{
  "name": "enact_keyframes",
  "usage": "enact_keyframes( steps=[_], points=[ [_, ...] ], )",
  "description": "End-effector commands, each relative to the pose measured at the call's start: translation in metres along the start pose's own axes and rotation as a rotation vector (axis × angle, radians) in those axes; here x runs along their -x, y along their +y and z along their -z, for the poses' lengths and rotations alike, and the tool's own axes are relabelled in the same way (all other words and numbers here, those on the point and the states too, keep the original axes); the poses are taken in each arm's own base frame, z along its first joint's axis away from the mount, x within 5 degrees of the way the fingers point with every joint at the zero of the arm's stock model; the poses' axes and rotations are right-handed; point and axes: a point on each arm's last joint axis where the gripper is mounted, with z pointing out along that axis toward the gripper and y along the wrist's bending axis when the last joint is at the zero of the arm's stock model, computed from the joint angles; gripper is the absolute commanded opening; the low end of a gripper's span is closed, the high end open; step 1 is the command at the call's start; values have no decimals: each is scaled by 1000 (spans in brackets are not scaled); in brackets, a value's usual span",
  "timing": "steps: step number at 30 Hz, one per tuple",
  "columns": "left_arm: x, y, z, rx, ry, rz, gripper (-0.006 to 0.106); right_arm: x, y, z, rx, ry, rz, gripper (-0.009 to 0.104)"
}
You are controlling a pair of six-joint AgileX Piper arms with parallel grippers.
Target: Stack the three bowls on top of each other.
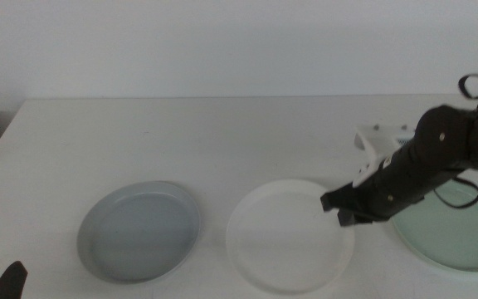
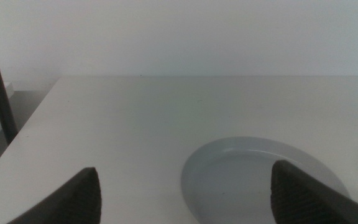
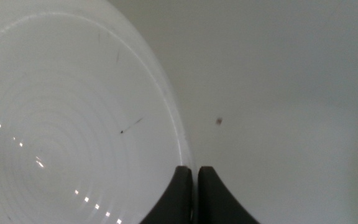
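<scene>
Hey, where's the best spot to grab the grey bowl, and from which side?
Probably the low rim of the grey bowl: it lies flat and wide, so only the thin edge fits between two jaws. Come from its left, where the left gripper waits with jaws open. The white bowl lies apart on the other side, with the right gripper shut on its rim.

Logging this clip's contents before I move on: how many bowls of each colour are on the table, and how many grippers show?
Grey bowl: 1
White bowl: 1
Pale mint green bowl: 1
Grippers: 2, the right gripper closed on the white bowl's rim, the left gripper waiting at the bottom edge, jaws apart
Total: 3 bowls, 2 grippers
</scene>
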Motion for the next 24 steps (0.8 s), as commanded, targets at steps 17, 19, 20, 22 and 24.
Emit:
enact_keyframes(
  steps=[17, 19, 20, 22, 24],
  points=[
    [9, 1, 2, 6, -97, 8, 105, 0, 21, -13, 66, -92, 11, -1],
    [9, 1, 2, 6, -97, 8, 105, -1, 19, -20, 59, -78, 13, -1],
    [9, 1, 2, 6, -97, 8, 105, -1, 18, -23, 56, -70, 14, -1],
    [9, 1, 2, 6, -97, 8, 105, -2, 18, -24, 53, -63, 16, 1],
    [9, 1, 2, 6, -97, 8, 105, -2, 18, -24, 54, -64, 15, 7]
  ],
)
